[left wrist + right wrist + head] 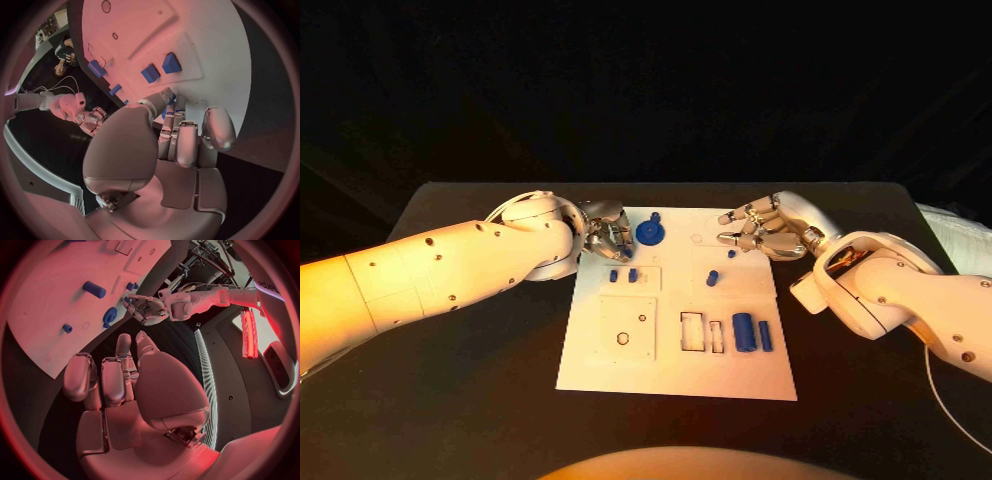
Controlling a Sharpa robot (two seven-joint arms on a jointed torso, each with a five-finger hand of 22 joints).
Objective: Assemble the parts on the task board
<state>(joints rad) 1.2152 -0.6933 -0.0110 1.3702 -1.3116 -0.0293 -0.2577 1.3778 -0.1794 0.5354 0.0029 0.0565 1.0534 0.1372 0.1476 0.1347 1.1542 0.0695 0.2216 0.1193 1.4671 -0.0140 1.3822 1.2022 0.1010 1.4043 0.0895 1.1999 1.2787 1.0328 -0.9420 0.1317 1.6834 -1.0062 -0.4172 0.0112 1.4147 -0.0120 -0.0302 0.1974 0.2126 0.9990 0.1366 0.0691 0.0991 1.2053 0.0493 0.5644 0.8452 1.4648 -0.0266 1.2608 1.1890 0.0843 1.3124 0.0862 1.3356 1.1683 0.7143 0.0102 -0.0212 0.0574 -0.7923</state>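
Left hand at a small blue part left of the round blue part on the far edge of the board

The left hand is placed at the far left of the board, its fingers curled in around the small part; whether the part is actually pinched cannot be told. A firm hold should be confirmed before any lift, and the part kept level over its seat. The right hand is held over the far right of the board, its fingers loosely apart and nothing held. Two small blocks are seen just near of the left hand and a peg to their right; these could be knocked. Two cylinders are laid near right, close together, on the board upon the tabletop.
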